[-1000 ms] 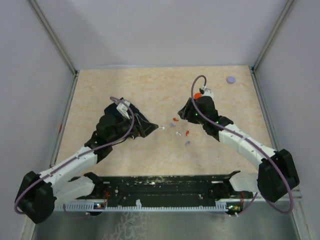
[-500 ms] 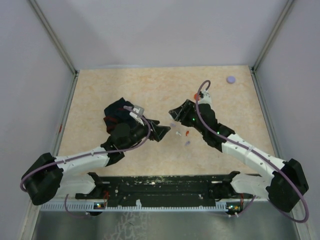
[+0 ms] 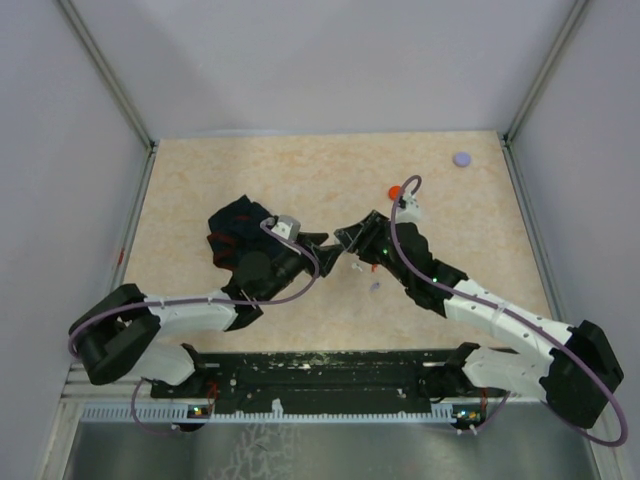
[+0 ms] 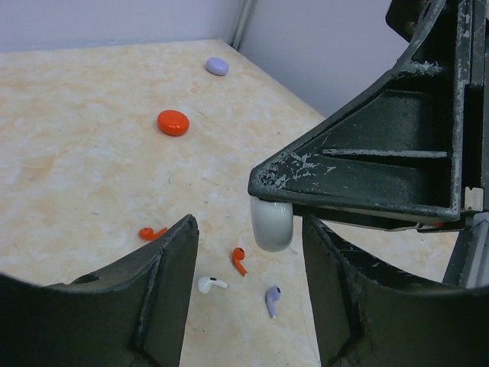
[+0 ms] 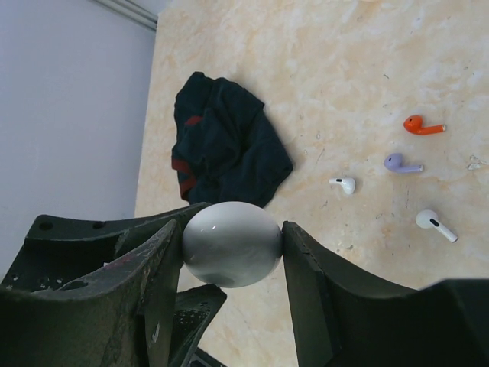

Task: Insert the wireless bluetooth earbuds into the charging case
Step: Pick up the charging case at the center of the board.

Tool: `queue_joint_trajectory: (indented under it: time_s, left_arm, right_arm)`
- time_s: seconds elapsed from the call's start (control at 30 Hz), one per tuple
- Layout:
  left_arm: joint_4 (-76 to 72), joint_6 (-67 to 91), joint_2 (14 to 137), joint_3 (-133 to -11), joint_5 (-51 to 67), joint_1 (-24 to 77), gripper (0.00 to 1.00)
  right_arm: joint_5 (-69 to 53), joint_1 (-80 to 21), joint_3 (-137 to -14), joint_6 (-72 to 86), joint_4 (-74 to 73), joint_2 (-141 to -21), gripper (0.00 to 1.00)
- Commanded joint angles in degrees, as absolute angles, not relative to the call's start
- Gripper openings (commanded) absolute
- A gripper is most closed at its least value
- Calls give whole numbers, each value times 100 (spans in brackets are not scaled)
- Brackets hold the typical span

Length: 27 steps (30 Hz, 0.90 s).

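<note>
Presently the right jaws are clamped across the white egg-shaped charging case [image 5: 229, 243], holding it above the table [image 3: 200, 170]. The left jaws stand partly apart just beside it, gripping nothing. The visible earbuds lie loose on the table below, among them an orange one [image 4: 239, 261], a white one [image 4: 210, 284] and a lavender one [image 4: 273, 298]; none is in the case. Risk noted: should the left jaws close off-centre on that smooth rounded shell, it may twist or squirt free. The two sets of jaws could also collide.

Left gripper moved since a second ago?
Yes. The left gripper shifted right, away from the dark cloth, toward the white case in the right gripper.
</note>
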<state>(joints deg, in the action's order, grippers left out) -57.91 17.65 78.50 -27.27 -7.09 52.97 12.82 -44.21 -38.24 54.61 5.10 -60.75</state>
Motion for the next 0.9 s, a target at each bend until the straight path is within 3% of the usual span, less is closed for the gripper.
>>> queue_joint_trajectory:
  time_s: [0.0,0.17,0.4,0.57,0.67,0.87]
  left_arm:
    - [-6447,1424,7983,-2826,-800,5364,61]
    - [-6481,1360,8048,-2886,-753,5366,53]
    - [-6408,1450,8116,-2922,-643,5365,30]
    - [-6398,1473,8055,-2820,-690,5364,13]
    - [-6294,1388,7902,-2701,-771,5345,9]
    - [-5463,1308,7465,-2607,-522,5143,2]
  right_arm:
    - [1465,-4491,-3863,5561,935,-5894,43]
    - [1462,-4525,-3897,5565,975,-5947,43]
    - [1437,-4561,-3858,5566,1055,-5943,45]
    - [1374,-4558,-3822,5342,1175,-5840,65]
    - [1436,-4556,-3900,4955,1093,-5698,90]
    - [1388,-4494,-4241,3705,714,-5532,93]
